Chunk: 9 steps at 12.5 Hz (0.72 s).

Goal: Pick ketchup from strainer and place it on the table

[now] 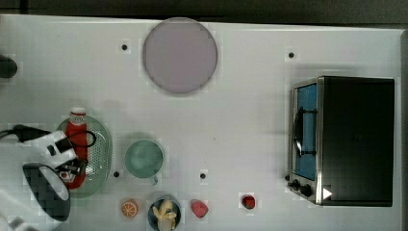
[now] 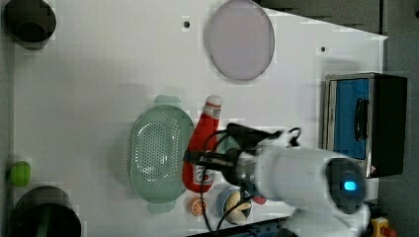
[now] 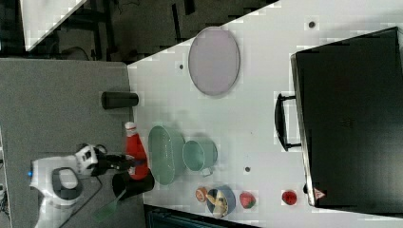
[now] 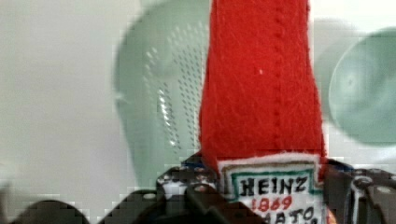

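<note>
One gripper (image 2: 200, 159) squeezes our red ketchup bottle (image 2: 202, 143) at its label, jaws partway shut, lifted above the green strainer (image 2: 158, 153), white cap toward twelve o'clock in the top view.

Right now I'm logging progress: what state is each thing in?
ketchup: gripped, lifted clear of the strainer.
gripper: closed on the ketchup's label end.
strainer: empty, on the table.
cup: upright, empty.
oven: door shut.
plate: bare.

The tool (image 3: 127, 164) grips the ketchup (image 3: 135, 154) (white cap pointing up the right view) high above the strainer (image 3: 165, 154), which neighbours a green cup (image 3: 199, 155).
</note>
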Each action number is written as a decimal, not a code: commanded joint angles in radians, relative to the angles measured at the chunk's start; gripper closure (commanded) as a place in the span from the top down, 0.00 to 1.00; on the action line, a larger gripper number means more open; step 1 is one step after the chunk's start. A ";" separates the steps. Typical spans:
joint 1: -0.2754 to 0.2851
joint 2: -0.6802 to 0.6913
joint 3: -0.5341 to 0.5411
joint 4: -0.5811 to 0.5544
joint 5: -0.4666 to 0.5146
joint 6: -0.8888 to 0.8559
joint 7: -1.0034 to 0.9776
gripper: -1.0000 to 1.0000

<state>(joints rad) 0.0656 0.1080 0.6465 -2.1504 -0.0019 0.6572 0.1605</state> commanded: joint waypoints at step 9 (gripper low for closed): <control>-0.201 -0.045 -0.439 -0.002 0.006 -0.076 -0.553 0.63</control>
<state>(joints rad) -0.0947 0.0527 0.2217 -2.1230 0.0118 0.5854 -0.2573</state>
